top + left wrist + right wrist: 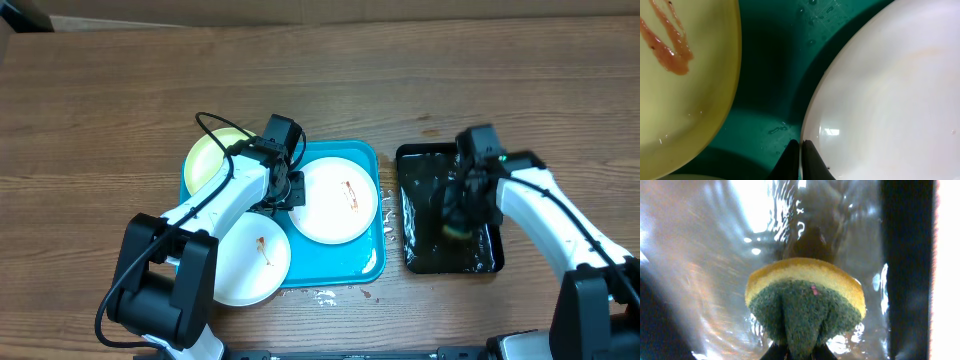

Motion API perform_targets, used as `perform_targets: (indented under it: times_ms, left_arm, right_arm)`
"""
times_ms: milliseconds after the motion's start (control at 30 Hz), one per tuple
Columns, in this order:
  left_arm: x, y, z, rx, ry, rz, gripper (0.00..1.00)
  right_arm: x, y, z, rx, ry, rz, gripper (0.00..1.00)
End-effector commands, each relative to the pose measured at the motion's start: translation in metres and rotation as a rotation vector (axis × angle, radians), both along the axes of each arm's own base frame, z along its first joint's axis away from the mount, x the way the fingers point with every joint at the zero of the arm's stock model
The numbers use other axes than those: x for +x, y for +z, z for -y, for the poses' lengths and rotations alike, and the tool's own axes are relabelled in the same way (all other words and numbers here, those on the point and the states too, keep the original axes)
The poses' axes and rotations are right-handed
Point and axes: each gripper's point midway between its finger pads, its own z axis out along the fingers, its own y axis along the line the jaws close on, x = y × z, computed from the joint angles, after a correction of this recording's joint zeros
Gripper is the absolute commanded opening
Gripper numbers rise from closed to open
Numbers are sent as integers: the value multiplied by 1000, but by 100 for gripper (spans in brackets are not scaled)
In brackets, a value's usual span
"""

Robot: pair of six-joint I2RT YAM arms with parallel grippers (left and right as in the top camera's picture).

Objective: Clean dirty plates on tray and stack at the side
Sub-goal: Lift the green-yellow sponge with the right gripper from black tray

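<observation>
Wooden desk (100, 120): left tool (800, 152) pinches white plate (890, 100) rim over turquoise tray (770, 75); right tool (799, 355) clamps sponge (805, 300) above black tray (905, 255).

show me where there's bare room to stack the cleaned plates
Widest free patch: bare table beyond both trays. Also open: the table left of the yellow-green plate. The gap between the blue tray and black tray is narrow and wet. The blue tray is crowded: that plate, two white plates, and the left gripper.
</observation>
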Motion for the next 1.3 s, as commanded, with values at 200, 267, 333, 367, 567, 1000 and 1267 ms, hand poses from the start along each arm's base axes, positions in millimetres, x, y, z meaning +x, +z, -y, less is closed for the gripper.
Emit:
perform_targets:
  times_ms: [200,267,333,367,567,1000,1267]
  left_arm:
    - [-4,-7,-2,28,-2,-17,4]
    - [-4,-7,-2,28,-2,-17,4]
    - [-4,-7,-2,28,-2,-17,4]
    - [-4,-7,-2,28,-2,-17,5]
    - [-4,-7,-2,28,-2,-17,7]
    - [-4,-7,-2,28,-2,-17,4]
    - [-1,-7,-3,33,-1,-6,4]
  right_arm:
    - [23,25,2,-17,-4,78,4]
    - [23,25,2,-17,-3,78,4]
    - [23,25,2,-17,-3,78,4]
    - [23,25,2,-17,-4,77,4]
    - [23,25,2,-17,-4,78,4]
    - [17,40,-4,17,29,36,4]
    - [19,55,-27,135,115,33,4]
